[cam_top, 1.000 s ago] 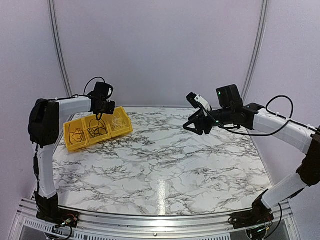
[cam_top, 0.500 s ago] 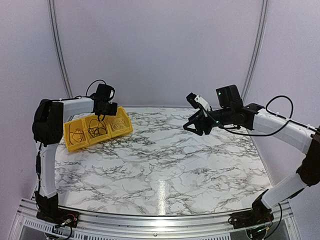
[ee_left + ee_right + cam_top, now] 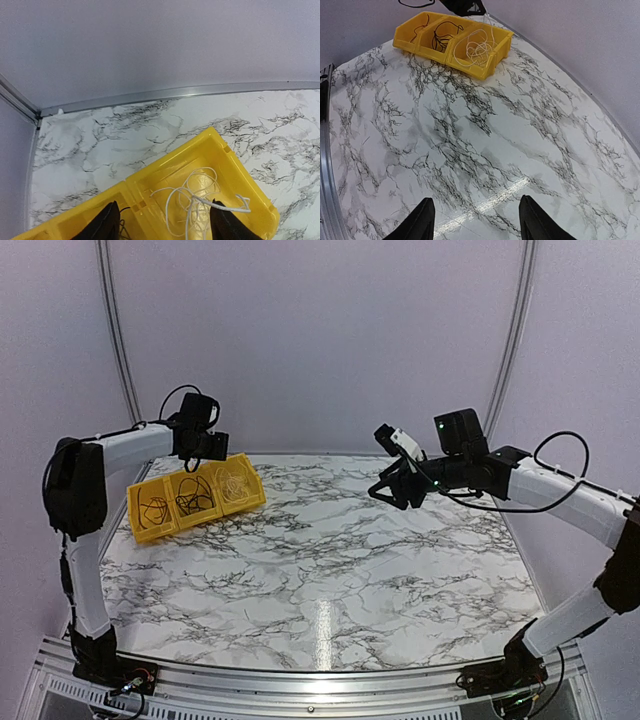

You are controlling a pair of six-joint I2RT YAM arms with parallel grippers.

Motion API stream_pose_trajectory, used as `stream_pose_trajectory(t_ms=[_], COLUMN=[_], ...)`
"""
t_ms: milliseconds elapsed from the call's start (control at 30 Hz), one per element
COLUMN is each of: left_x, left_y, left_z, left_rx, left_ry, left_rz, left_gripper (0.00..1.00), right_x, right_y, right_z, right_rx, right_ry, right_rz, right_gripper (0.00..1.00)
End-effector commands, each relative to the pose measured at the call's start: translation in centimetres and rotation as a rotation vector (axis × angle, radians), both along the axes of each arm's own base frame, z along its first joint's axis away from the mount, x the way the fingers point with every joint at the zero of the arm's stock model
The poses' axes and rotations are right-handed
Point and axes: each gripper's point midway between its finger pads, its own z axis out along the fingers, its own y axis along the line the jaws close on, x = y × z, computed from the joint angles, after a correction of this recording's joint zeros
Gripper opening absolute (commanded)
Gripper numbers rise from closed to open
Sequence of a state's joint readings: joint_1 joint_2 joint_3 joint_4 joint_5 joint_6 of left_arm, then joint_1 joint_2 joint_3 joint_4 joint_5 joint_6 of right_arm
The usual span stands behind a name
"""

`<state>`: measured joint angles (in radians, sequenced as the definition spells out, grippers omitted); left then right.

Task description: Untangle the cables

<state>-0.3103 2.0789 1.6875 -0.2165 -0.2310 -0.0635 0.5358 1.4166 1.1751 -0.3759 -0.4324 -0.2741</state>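
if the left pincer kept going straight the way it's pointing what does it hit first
Likely the pale cable coiled in the end compartment of the yellow bin, though depth is unclear.

Thin cables (image 3: 193, 500), coiled separately, in yellow bin (image 3: 158, 532)

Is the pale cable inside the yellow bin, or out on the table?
Inside. The pale cable lies loosely coiled in the end compartment of the yellow bin, with part of it rising above the walls.

Yellow bin (image 3: 170, 161) partly off-frame.
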Motion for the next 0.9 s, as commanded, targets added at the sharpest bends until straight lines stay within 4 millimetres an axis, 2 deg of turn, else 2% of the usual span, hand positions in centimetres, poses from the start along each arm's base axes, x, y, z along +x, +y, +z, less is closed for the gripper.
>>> stream_pose_trajectory(t_ms=[0, 100, 167, 233, 333, 467, 533, 567, 633, 700, 733, 767, 800, 867], left_x=[-2.0, -3.2, -4.3, -5.3, -5.6, -6.2, -6.6, -6.9, -7.8, -9.3, -10.1, -11.0, -12.0, -13.9], left_y=[1.8, 1.2, -0.4, -1.4, -1.4, -2.2, -2.8, -3.0, -3.2, -3.1, -3.1, -3.0, -3.0, -2.8], left_z=[6.8, 7.1, 7.1, 6.0, 4.0, 4.5, 6.1, 7.2, 9.9, 13.0, 14.2, 15.4, 16.4, 17.8], left_rx=[0.014, -0.007, -0.08, -0.133, -0.127, -0.189, -0.217, -0.22, -0.212, -0.19, -0.186, -0.18, -0.175, -0.18], left_ry=[-0.096, -0.079, -0.053, 0.006, 0.095, 0.105, 0.08, 0.058, -0.001, -0.073, -0.099, -0.128, -0.152, -0.19], left_rz=[0.034, -0.013, -0.096, -0.143, -0.136, -0.138, -0.149, -0.153, -0.155, -0.154, -0.155, -0.149, -0.143, -0.13], left_gripper=[0.69, 0.74, 0.75, 0.77, 0.74, 0.72, 0.71, 0.71, 0.72, 0.73, 0.77, 0.91, 0.98, 0.99], right_x=[0.9, 1.0, 0.8, 0.5, 0.1, 0.1, 1.3, 2.4, 4.9, 6.7, 7.2, 7.7, 8.0, 8.5], right_y=[-1.3, -1.6, -1.6, -1.6, -1.3, -1.6, -2.7, -3.6, -6.0, -8.6, -9.5, -10.4, -11.1, -12.1], right_z=[3.4, 3.8, 3.9, 3.9, 3.9, 5.1, 6.3, 7.3, 8.8, 11.2, 12.4, 13.6, 15.0, 16.5], right_rx=[0.011, 0.002, 0.003, 0.007, 0.024, 0.034, 0.039, 0.055, 0.072, 0.08, 0.086, 0.085, 0.08, 0.05], right_ry=[-0.134, -0.169, -0.172, -0.165, -0.145, -0.14, -0.175, -0.205, -0.229, -0.305, -0.341, -0.378, -0.413, -0.45], right_rz=[-0.037, -0.039, -0.03, -0.019, -0.005, -0.029, -0.123, -0.213, -0.43, -0.619, -0.678, -0.731, -0.77, -0.828], right_gripper=[0.59, 0.61, 0.62, 0.62, 0.61, 0.62, 0.64, 0.66, 0.66, 0.68, 0.7, 0.72, 0.73, 0.76])
